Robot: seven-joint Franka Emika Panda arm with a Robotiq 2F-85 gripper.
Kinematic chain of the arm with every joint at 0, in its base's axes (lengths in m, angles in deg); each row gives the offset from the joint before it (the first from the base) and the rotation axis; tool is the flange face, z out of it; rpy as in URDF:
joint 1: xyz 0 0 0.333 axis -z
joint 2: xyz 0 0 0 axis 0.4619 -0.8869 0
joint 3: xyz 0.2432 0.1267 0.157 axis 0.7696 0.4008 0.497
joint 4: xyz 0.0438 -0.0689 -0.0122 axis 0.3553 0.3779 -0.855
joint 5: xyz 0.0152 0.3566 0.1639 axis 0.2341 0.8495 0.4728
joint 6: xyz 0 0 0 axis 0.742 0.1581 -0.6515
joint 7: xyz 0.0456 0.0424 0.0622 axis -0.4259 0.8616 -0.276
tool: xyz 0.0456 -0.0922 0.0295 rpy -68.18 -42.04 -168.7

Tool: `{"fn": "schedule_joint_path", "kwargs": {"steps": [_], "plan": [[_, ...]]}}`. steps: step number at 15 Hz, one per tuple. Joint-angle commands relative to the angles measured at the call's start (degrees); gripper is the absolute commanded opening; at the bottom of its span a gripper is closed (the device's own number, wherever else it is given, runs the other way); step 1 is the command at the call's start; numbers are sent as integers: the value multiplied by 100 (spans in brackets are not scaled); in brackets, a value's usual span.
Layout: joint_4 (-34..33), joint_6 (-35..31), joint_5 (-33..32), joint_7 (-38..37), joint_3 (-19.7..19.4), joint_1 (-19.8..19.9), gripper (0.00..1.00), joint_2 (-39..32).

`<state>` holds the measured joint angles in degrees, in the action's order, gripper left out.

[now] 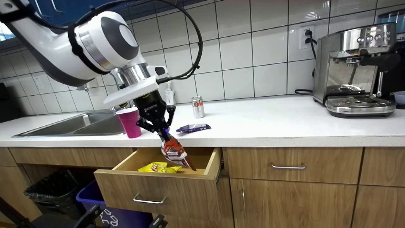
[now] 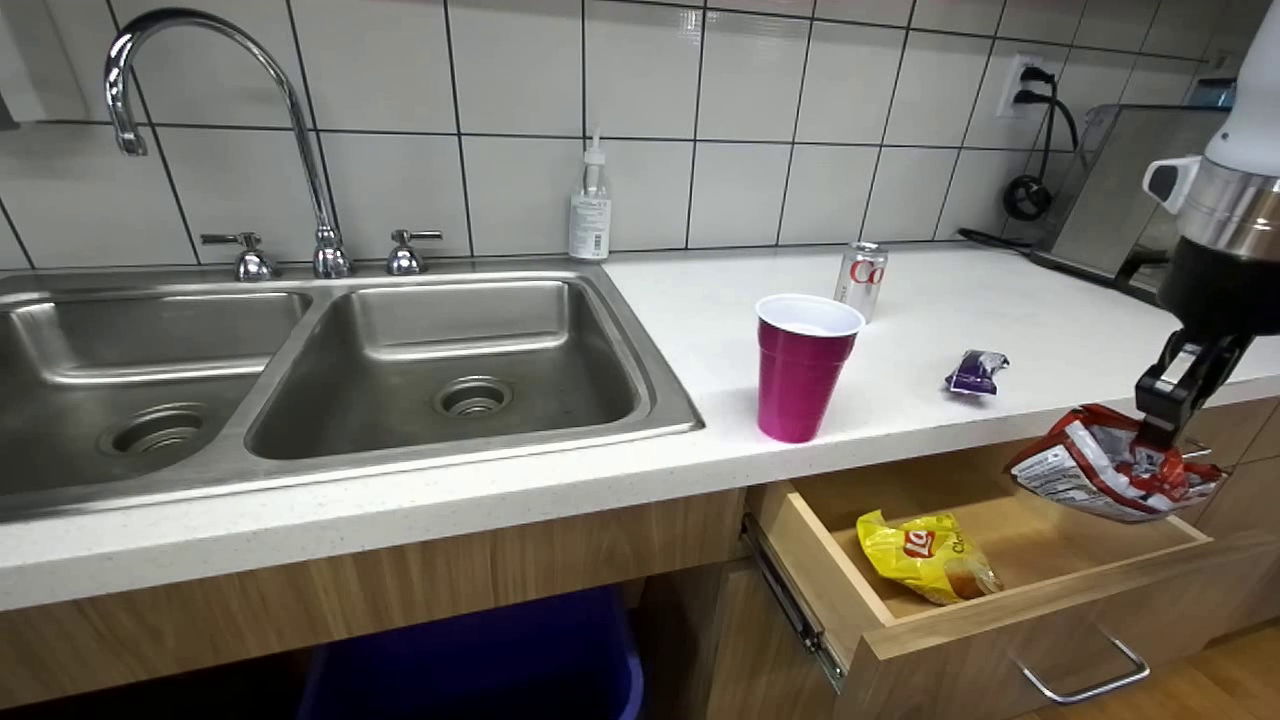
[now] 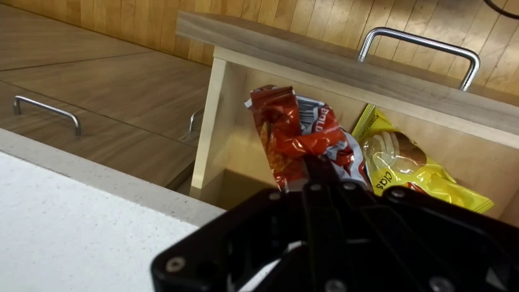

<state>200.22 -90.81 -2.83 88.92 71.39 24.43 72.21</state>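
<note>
Hand (image 2: 1160, 437) is clamped on the red bag (image 2: 1085, 465), its crumpled folds presumably giving purchase, so that it hangs over the open drawer (image 1: 177, 190), where a yellow bag (image 2: 925, 555) lies.

Reading "ROBOTIQ" on the gripper (image 1: 164, 129), then straight to "BOLD" on the red bag (image 3: 306, 136) in the wrist view! Catching "POTATO" and "Clas" on the yellow bag (image 3: 405, 164) there, "Co" on the can (image 2: 861, 283) in an exterior view, recycling arrows (image 1: 109, 218) on the blue bin (image 1: 131, 217). Squinting at a tiny label (image 2: 590, 225) on the pump bottle (image 2: 594, 180): unreadable.
</note>
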Motion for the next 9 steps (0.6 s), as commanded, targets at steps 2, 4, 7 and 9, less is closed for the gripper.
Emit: {"fn": "schedule_joint_path", "kwargs": {"steps": [2, 4, 7, 9], "plan": [[-164, 8, 33, 141, 407, 409, 0, -348], [-251, -3, -16, 86, 458, 488, 0, -508], [-409, -109, -183, -97, 480, 596, 0, -790], [-568, -92, -322, -247, 481, 640, 0, -980]]}}
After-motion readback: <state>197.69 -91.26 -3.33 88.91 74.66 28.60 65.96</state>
